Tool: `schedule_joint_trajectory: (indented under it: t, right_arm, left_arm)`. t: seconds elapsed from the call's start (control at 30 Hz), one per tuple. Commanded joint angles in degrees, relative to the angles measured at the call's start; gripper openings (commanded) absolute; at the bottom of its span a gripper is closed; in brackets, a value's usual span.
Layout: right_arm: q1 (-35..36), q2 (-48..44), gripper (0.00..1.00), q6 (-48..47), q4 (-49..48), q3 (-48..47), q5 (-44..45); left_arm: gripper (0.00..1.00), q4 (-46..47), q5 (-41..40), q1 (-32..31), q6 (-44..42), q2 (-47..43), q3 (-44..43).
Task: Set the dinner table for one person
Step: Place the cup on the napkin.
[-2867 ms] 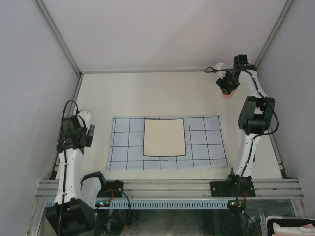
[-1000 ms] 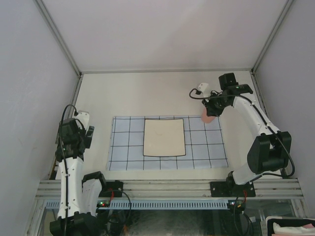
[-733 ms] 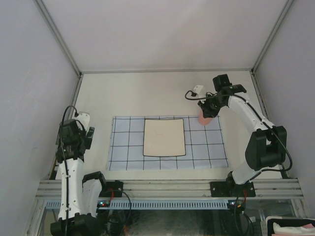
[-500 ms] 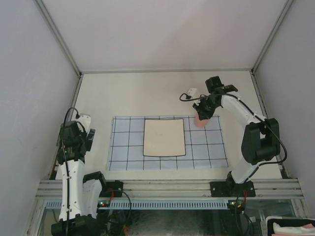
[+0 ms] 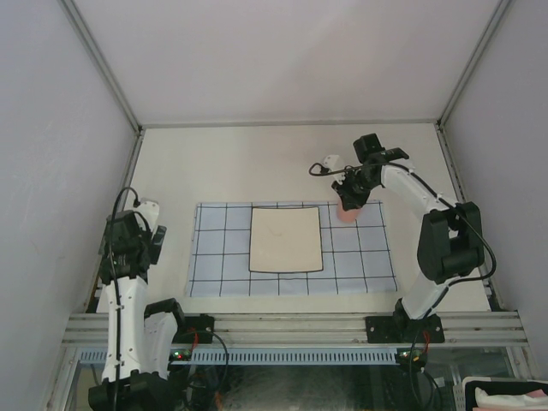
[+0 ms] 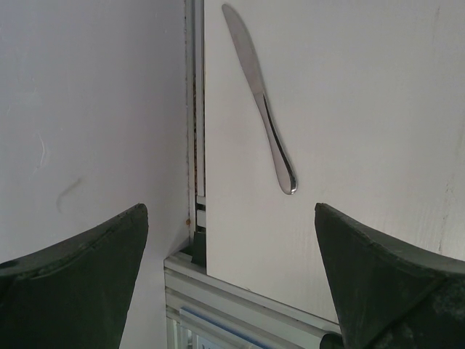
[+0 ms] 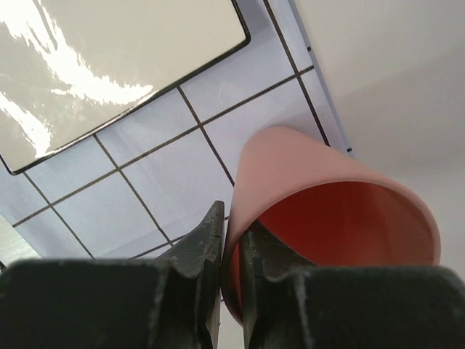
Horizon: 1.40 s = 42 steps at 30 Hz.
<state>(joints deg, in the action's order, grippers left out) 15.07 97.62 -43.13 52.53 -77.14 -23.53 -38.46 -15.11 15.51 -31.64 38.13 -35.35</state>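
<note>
From where I stand, the dinner table (image 5: 240, 163) is the big off-white surface filling the floor of the booth, with pale walls on three sides. A light-blue cloth (image 5: 351, 257) with a dark grid lies on its near half. A glossy cream square plate (image 5: 286, 240) with a thin dark edge sits in the middle of the cloth.

The right arm reaches in from the right. The right gripper (image 7: 232, 222) is closed tight on a pink cup (image 7: 327, 218), pinching its wall with one finger inside the rim and one outside. The cup hangs tilted over the far right part of the cloth, just beyond the plate's far right corner. I can't tell whether its base touches the cloth.

The left arm is tucked by the left wall. The left gripper (image 6: 231, 211) has its fingers spread wide and grips nothing. Beneath it a metal knife (image 6: 261, 102) lies flat on the bare table, close beside the grey rail (image 6: 195, 109) along the left wall, with its blade pointing away from the fingers.
</note>
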Motion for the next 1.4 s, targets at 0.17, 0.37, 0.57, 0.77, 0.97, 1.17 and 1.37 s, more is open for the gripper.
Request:
schedule_joint_trajectory:
  t: [0.17, 0.37, 0.57, 0.77, 0.97, 1.17, 1.37]
  right_arm:
    - [2.67, 1.48, 0.33, 2.67, -3.31, -0.87, -0.63]
    - [3.7, 0.2, 0.43, 3.95, -4.0, -0.76, 0.47]
    - [4.17, -1.6, 0.5, 4.89, -4.81, -0.74, 2.62]
    - [4.05, -2.93, 0.58, 4.6, -3.92, -3.49, 4.53]
    - [2.13, -6.61, 0.64, 5.08, -4.11, -7.37, 3.93]
    - [-2.04, -14.09, 0.69, 10.39, -12.03, -7.74, 3.6]
    - [-9.65, -21.66, 0.8, 20.03, -15.75, -4.61, 4.57]
  left_arm:
    - [1.0, 1.46, -0.22, 0.41, -1.26, -0.42, -0.22]
    - [1.0, 1.21, -0.07, 0.4, -1.73, -1.68, 0.54]
    - [1.0, 0.72, 0.55, 0.43, -1.78, -3.04, 0.73]
    - [1.0, -0.03, 1.01, 0.41, -2.03, -2.79, -0.92]
    - [1.0, -0.35, 1.09, 0.45, -2.16, -1.34, -2.93]
    - [1.0, -3.38, 4.35, 0.46, -3.02, 0.14, -5.18]
    - [1.0, -2.16, 4.4, 0.49, -1.97, 4.04, -4.2]
